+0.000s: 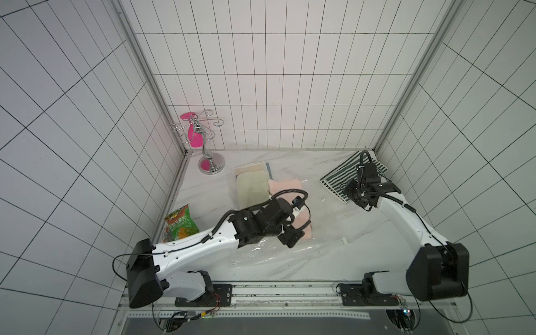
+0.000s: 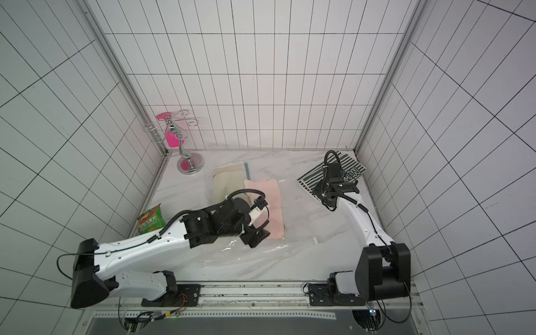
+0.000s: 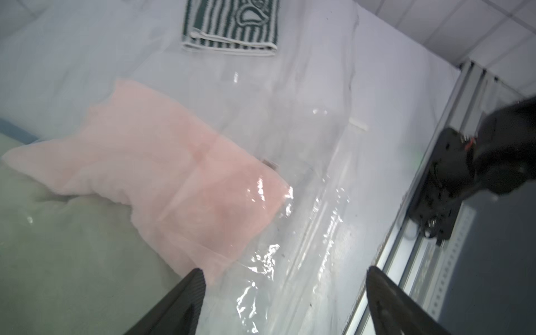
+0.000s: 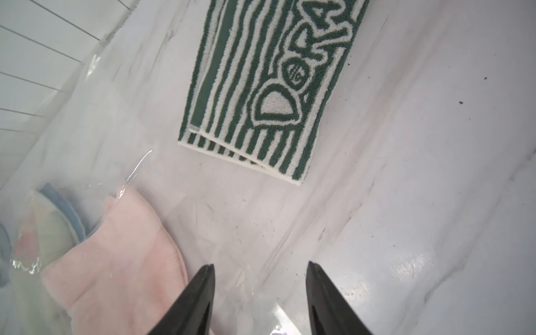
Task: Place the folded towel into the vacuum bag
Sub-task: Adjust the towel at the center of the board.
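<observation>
The vacuum bag (image 1: pixel 290 255) (image 2: pixel 261 252) lies flat and crinkled across the middle of the table, its white slider clip (image 1: pixel 344 240) at the near edge. Under its clear film I see a pink folded towel (image 3: pixel 162 162) (image 1: pixel 282 187) and a pale green one (image 1: pixel 251 188). A green-and-white striped folded towel (image 4: pixel 261 95) (image 1: pixel 339 177) lies outside the bag at the back right. My left gripper (image 3: pixel 285 271) (image 1: pixel 290 239) is open well above the plastic by the pink towel's near end. My right gripper (image 4: pixel 261 264) (image 1: pixel 361 204) is open over the film, short of the striped towel.
A green and orange snack packet (image 1: pixel 181 223) lies at the left wall. A chrome hook stand (image 1: pixel 208 162) with a pink piece stands in the back left corner. Tiled walls close three sides, and the arms' mounting rail (image 1: pixel 290 287) runs along the front.
</observation>
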Robot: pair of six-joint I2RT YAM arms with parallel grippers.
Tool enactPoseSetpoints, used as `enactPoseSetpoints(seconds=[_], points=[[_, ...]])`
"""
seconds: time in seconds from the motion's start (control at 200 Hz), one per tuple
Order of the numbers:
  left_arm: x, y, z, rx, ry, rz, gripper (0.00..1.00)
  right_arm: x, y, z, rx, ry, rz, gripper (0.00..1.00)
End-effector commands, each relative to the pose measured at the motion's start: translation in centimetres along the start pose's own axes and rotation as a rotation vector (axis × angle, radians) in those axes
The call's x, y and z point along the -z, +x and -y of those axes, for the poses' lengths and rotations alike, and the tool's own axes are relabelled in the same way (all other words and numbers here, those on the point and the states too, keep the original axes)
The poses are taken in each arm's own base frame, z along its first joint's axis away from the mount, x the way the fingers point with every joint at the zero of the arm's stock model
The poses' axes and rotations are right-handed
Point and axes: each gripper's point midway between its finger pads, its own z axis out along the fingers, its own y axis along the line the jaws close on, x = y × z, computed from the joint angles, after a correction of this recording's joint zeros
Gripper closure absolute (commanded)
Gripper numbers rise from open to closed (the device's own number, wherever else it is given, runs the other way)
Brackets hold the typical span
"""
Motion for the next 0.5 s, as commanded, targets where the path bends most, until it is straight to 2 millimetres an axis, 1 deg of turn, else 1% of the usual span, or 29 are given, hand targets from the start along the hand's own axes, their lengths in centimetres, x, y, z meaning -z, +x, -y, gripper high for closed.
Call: enactPoseSetpoints(seconds=[0.0,0.02,0.06,0.115,0.195,0.24,0.285,0.34,0.415,0.495], points=[[-1.4,3.2,-0.4,-0.133,-0.109,-0.070,0.12,0.8,4.9,3.0,0.046,0.066,-0.105,0.46],[-1.7,3.4,-0.2,-0.130,-0.107,-0.079,0.12,0.8,5.1,3.2,0.028,0.053,-0.106,0.46],[-2.0,3.3,0.2,-0.115,-0.100,-0.091,0.13,0.5,4.9,3.4,-0.004,0.032,-0.096,0.46],[-2.3,2.3,0.3,-0.060,-0.112,-0.084,0.12,-0.2,3.9,3.3,-0.027,0.027,-0.085,0.44],[-2.6,0.5,0.5,-0.019,-0.118,-0.060,0.12,-2.2,2.3,3.1,-0.015,0.074,-0.101,0.42],[-2.5,-0.5,0.3,0.009,-0.130,-0.037,0.12,-3.5,1.3,2.9,-0.012,0.095,-0.116,0.41],[-2.3,-1.6,0.0,0.034,-0.127,-0.019,0.12,-4.8,0.1,3.1,-0.005,0.141,-0.102,0.38],[-2.0,-2.5,-0.9,0.084,-0.116,-0.003,0.13,-6.3,-1.3,3.7,-0.007,0.200,-0.080,0.33],[-1.6,-3.6,-2.9,0.187,-0.094,0.020,0.13,-8.5,-2.7,4.2,-0.026,0.247,-0.088,0.32],[-1.0,-4.4,-5.4,0.292,-0.068,0.054,0.15,-10.6,-3.2,4.5,-0.037,0.283,-0.112,0.32]])
